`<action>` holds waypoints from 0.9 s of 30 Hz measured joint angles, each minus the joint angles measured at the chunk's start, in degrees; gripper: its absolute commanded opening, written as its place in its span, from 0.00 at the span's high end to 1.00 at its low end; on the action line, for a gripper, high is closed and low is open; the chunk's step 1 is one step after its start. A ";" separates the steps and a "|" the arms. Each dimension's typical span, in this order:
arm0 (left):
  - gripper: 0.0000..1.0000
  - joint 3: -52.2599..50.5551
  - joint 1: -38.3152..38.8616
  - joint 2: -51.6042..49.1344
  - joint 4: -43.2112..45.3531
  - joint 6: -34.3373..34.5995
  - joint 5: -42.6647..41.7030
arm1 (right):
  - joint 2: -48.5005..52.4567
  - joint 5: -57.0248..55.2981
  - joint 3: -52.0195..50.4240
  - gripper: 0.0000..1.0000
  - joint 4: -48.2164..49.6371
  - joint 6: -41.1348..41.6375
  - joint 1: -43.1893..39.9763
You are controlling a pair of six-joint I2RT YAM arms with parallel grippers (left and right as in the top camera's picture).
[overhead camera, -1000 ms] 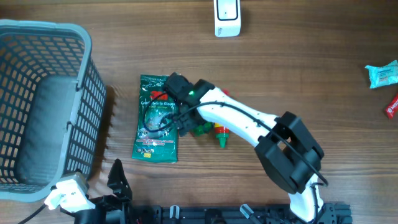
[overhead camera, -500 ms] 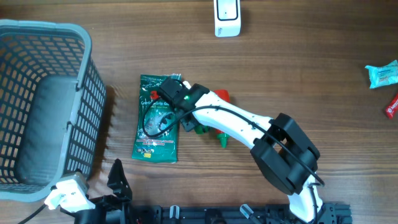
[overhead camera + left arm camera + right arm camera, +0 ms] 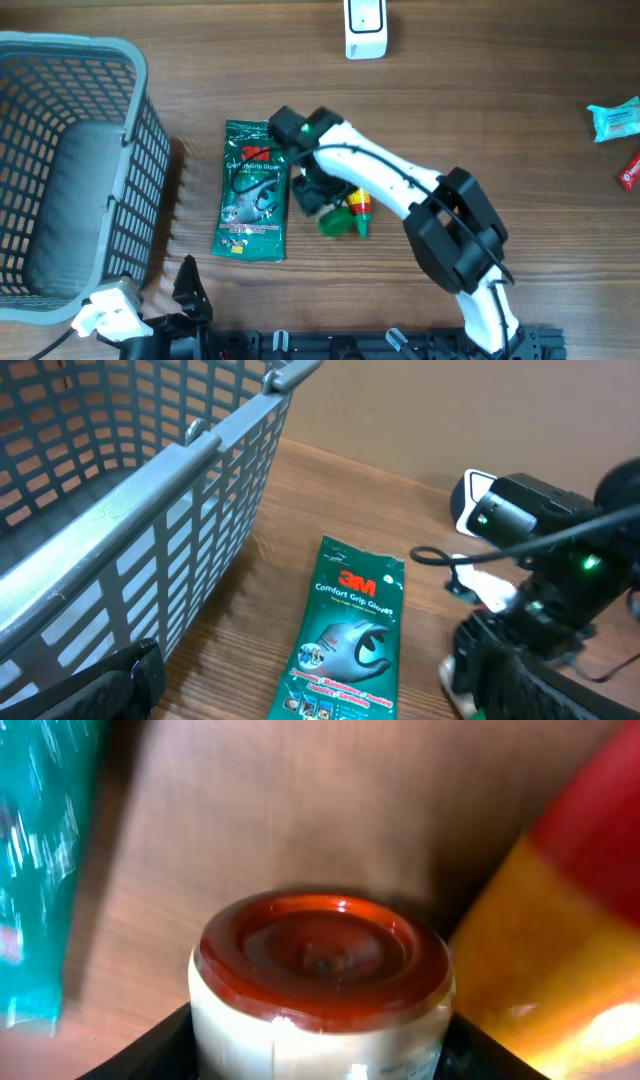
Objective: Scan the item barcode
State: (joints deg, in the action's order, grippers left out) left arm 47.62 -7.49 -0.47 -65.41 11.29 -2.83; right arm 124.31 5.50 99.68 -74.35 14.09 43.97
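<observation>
Beside the glove packet (image 3: 250, 195), right hand (image 3: 312, 192) grips the bottle (image 3: 320, 960)

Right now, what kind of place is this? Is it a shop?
Probably a pretend shop checkout on a wooden table: a grey shopping basket, a white device that may be the scanner, and goods like a gloves pack and a green-capped bottle.

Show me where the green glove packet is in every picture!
Overhead: packet lies flat, left of centre, right of the basket.
Left wrist: packet at bottom centre, right of the basket.
Right wrist: packet is a blurry teal strip at the left edge, left of the jar.
Landmark: the basket, seen in overhead and left wrist only.
</observation>
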 measured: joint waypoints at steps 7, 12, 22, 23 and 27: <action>0.00 0.00 0.00 0.00 0.02 0.00 0.00 | 0.37 10.38 5.09 0.44 -8.37 -7.17 -4.33; 0.00 0.00 0.00 0.00 0.02 0.00 0.00 | 0.37 12.96 5.09 0.44 -15.93 -11.41 -4.42; 0.00 0.00 0.00 0.00 0.02 0.00 0.00 | 0.39 15.21 4.98 0.42 -17.57 -14.43 -4.24; 0.00 0.00 0.00 0.00 0.02 0.00 0.00 | 0.39 15.32 4.66 0.42 -17.57 -14.43 -4.07; 0.00 0.00 0.00 0.00 0.02 0.00 0.00 | 0.39 16.59 0.13 0.44 -17.59 -13.92 -2.97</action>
State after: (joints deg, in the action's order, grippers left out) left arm 47.62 -7.49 -0.47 -65.39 11.29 -2.83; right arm 124.70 22.09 99.81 -91.94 0.16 40.99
